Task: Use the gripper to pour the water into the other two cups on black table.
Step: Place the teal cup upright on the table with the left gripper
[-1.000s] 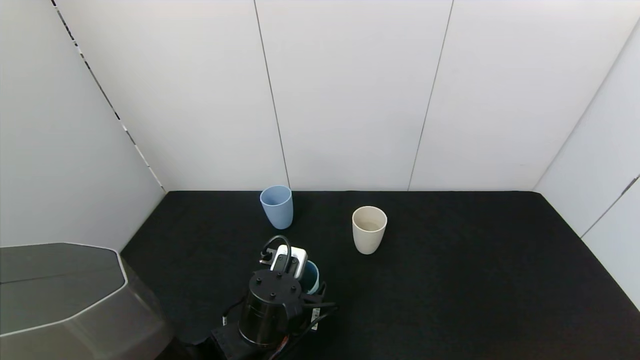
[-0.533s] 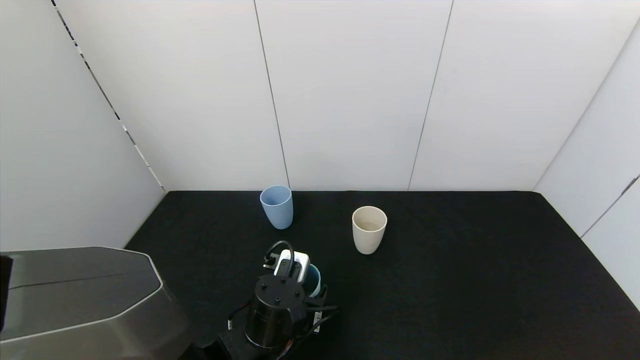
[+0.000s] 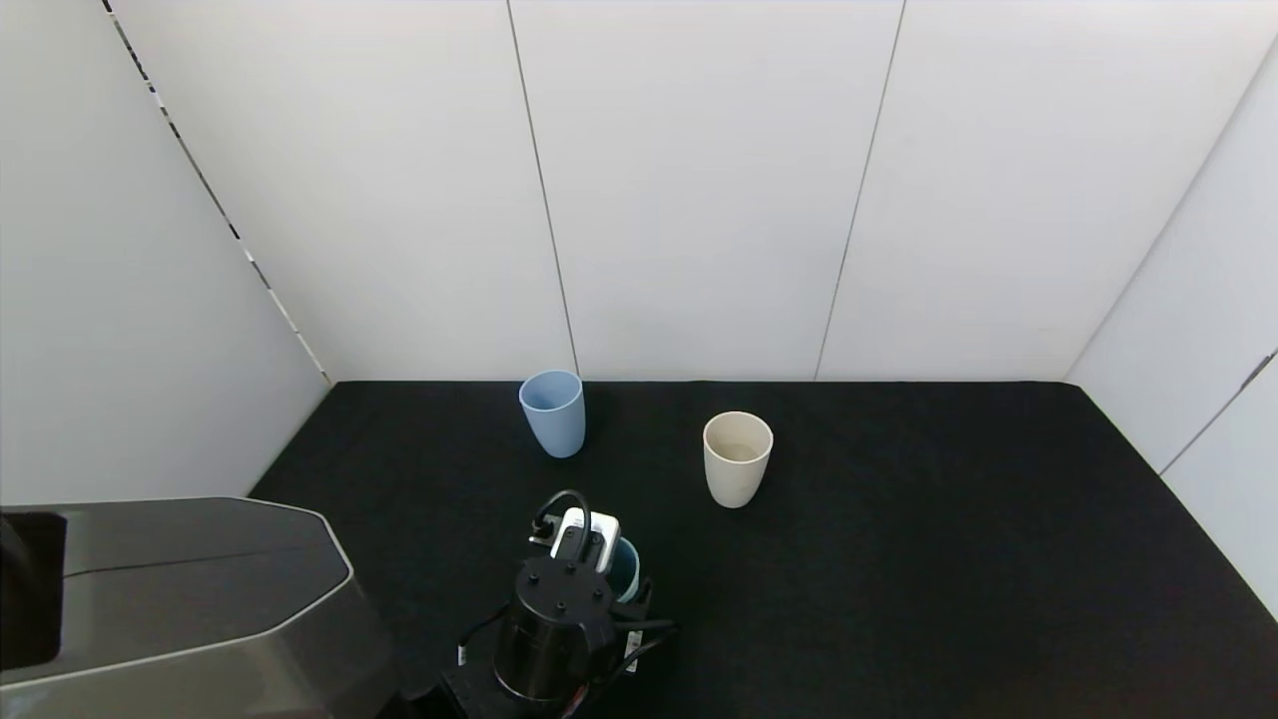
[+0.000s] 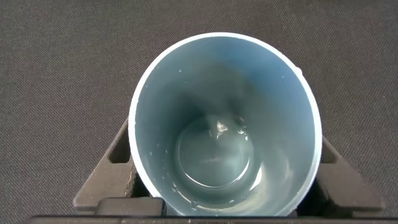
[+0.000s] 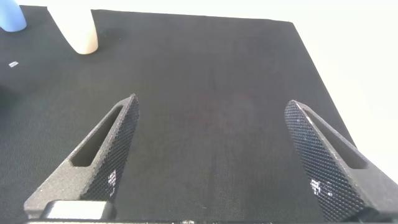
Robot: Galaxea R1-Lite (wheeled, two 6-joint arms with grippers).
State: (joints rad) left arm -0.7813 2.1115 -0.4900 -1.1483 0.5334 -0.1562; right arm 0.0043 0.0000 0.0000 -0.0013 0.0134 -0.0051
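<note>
The light blue cup (image 3: 552, 411) stands upright at the back of the black table (image 3: 899, 559). The cream-beige cup (image 3: 737, 457) stands upright to its right, with a little liquid inside. My left gripper (image 3: 621, 581) is near the table's front, around a teal-green cup (image 3: 625, 565) held upright. In the left wrist view the teal-green cup (image 4: 224, 124) sits between the fingers (image 4: 111, 169) with a little water at its bottom. My right gripper (image 5: 211, 106) is open and empty over bare table, outside the head view. The cream-beige cup (image 5: 78, 28) and the light blue cup (image 5: 9, 15) show far off in the right wrist view.
A large grey housing (image 3: 170, 599) fills the lower left corner of the head view, beside my left arm. White wall panels (image 3: 699, 200) border the table at the back and on both sides.
The grey housing has slid further into view from the left. My left arm with the teal-green cup has lowered slightly. The two other cups have not moved.
</note>
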